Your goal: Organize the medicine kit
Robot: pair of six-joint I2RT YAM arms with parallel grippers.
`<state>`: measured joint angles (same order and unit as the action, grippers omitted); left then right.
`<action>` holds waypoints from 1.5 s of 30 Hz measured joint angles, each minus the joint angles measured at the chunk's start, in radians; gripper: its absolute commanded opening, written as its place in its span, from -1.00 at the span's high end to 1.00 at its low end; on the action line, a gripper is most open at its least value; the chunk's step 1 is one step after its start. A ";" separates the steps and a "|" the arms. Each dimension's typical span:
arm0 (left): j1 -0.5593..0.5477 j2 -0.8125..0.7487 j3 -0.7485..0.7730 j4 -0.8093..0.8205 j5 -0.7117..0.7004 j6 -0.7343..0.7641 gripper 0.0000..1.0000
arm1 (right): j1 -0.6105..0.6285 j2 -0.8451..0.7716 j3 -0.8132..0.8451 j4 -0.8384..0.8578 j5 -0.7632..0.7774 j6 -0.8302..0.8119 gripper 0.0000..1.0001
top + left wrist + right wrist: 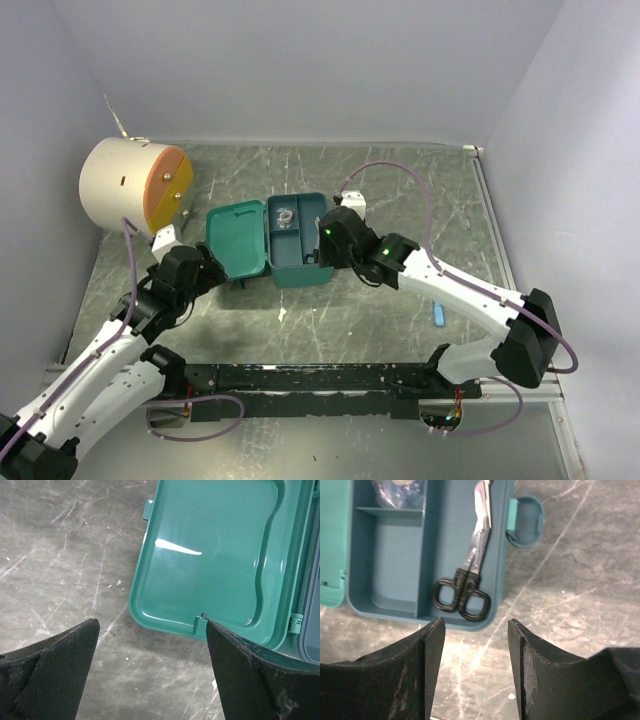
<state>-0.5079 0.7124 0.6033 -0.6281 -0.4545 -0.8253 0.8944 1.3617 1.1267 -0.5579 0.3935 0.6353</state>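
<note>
Looking down, one medicine kit (270, 242) lay open mid-table, with one cream cylinder (125, 185) behind it to the left. At the left wrist, the left gripper (152, 626) hung spread wide and empty over the kit's one lid (210, 555). At the right wrist, the right gripper (476, 625) stood parted and empty near one pair of scissors (467, 575) lying inside the kit.

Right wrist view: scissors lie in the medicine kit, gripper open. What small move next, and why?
Probably raise the right gripper clear: it is open and touches nothing, and the scissors lie in the latch-side compartment of the medicine kit, so nothing is left to hold.
</note>
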 measured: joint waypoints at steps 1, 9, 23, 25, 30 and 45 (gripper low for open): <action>0.002 -0.021 -0.024 0.016 0.001 -0.014 -0.99 | -0.002 -0.011 -0.017 0.001 -0.002 0.000 -0.06; 0.079 -0.003 -0.117 0.172 0.095 -0.051 -0.95 | -0.013 -0.097 -0.052 0.001 0.000 -0.008 -0.06; 0.274 0.123 -0.323 0.573 0.386 -0.087 -0.55 | -0.033 -0.119 -0.058 0.012 0.008 -0.027 -0.04; 0.278 0.121 -0.341 0.616 0.415 -0.097 -0.46 | -0.045 -0.119 -0.058 0.012 0.007 -0.027 -0.04; 0.287 0.040 -0.349 0.642 0.435 -0.099 -0.40 | -0.092 -0.120 -0.082 0.019 0.000 -0.014 -0.02; 0.290 -0.077 -0.166 0.529 0.504 0.026 -0.47 | -0.241 -0.140 -0.166 0.083 -0.097 0.042 0.02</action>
<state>-0.2184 0.6353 0.4374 -0.0986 0.0494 -0.7998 0.6529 1.2217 0.9607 -0.4751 0.2962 0.6773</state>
